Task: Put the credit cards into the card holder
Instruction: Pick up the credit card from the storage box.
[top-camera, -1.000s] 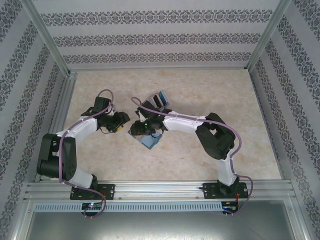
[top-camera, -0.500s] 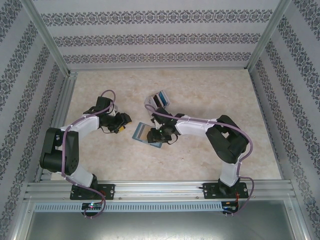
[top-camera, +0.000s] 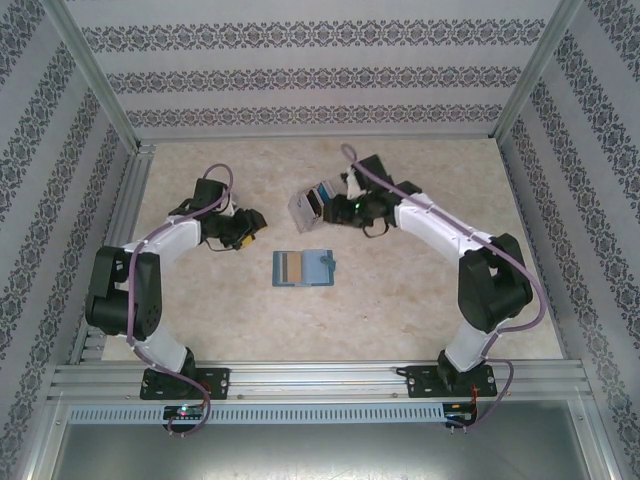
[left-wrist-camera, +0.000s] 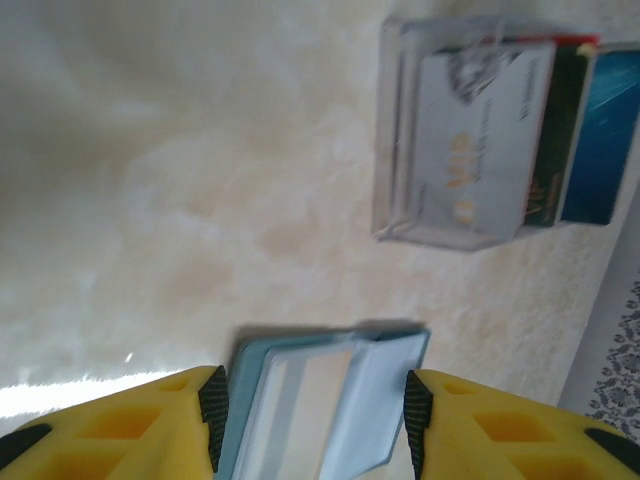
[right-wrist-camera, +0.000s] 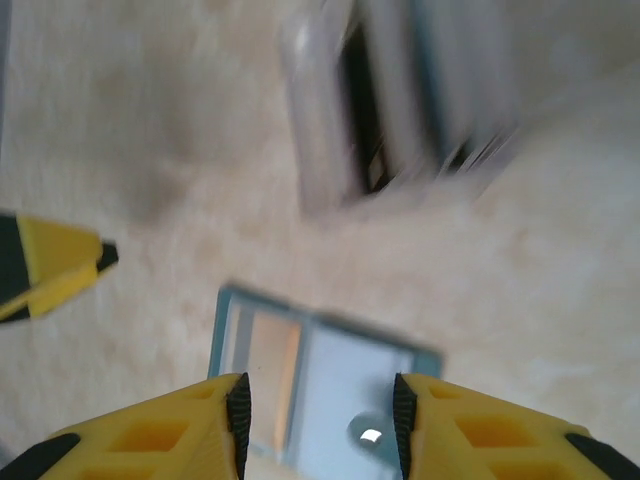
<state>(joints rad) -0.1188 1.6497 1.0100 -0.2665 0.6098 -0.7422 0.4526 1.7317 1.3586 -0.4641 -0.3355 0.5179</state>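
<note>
The teal card holder lies open and flat on the table's middle, a tan credit card showing in its left half. More credit cards stand in a clear plastic box: whitish, dark and blue. My left gripper hovers open left of the card holder, whose edges appear between its fingers without touching the pads. My right gripper is open beside the clear box, nothing in it; the card holder lies below its jaws.
Aluminium frame rails run along the table's left edge and near edge. Patterned walls close the back and sides. Bare tabletop lies to the right and in front of the card holder.
My right gripper has left the card holder and swung back to the clear box. The card holder now lies open and flat. My left gripper has edged slightly backward.
</note>
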